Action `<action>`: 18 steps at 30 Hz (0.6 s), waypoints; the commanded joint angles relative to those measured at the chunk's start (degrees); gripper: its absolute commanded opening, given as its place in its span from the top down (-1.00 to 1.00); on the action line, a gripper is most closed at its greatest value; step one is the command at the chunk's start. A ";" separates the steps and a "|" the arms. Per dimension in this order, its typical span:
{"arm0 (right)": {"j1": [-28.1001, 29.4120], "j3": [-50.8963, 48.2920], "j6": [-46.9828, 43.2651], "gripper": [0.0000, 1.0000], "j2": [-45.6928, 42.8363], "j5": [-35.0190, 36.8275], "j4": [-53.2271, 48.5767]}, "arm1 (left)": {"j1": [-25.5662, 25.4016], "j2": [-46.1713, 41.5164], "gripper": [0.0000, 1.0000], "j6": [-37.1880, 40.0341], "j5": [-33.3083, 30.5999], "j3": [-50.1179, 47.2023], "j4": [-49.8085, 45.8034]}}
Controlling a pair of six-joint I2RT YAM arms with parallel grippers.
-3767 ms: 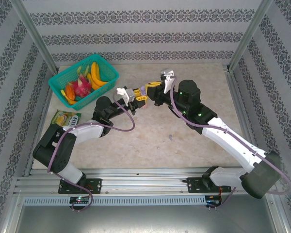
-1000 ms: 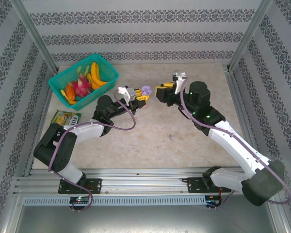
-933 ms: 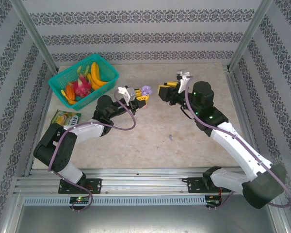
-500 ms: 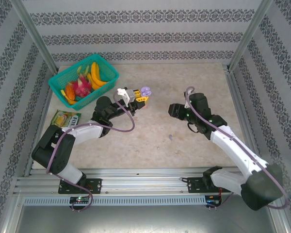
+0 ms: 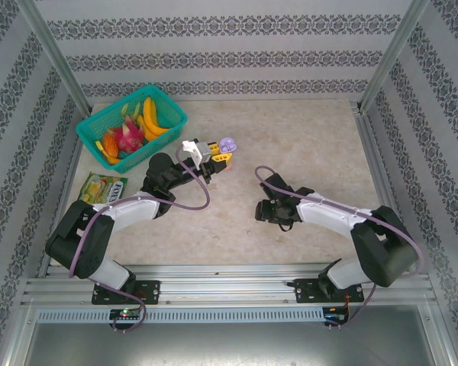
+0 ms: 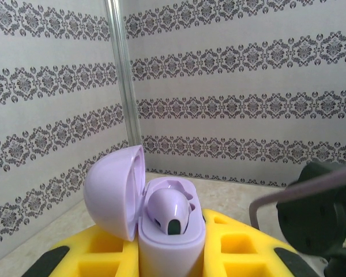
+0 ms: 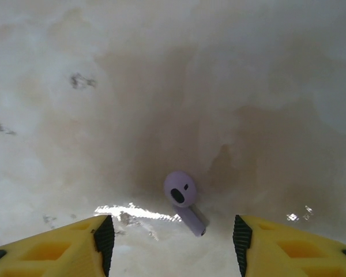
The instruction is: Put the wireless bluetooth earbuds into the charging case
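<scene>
Seen from above, the left gripper point(image 5: 216, 158) is closed on the lilac charging case point(image 5: 227, 143) and holds it off the table point(image 5: 313, 137), probably to present it for loading. The right gripper point(image 5: 261, 210) is low over the table, right of centre. The teal basket point(image 5: 171, 102), far left, holds toy fruit point(image 5: 126, 137).

In the left wrist view, the lid point(image 6: 112, 196) stands open and one seated earbud point(image 6: 168, 209) is in the case. I cannot tell whether a second slot is free.

In the right wrist view, the jaws are open on each side of the loose earbud point(image 7: 181, 193), which lies on the table untouched, seemingly before a pinch.
</scene>
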 commanded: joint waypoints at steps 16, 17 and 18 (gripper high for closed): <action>0.64 5.02 1.23 0.15 6.30 5.42 1.24 | -0.93 -1.88 1.00 1.05 0.74 -1.30 0.56; 0.64 4.97 1.22 0.16 6.43 5.42 1.31 | -0.88 -1.87 1.00 1.03 0.72 -1.26 0.56; 0.61 4.88 1.23 0.17 6.59 5.43 1.34 | -0.97 -1.80 1.00 1.02 0.71 -1.29 0.56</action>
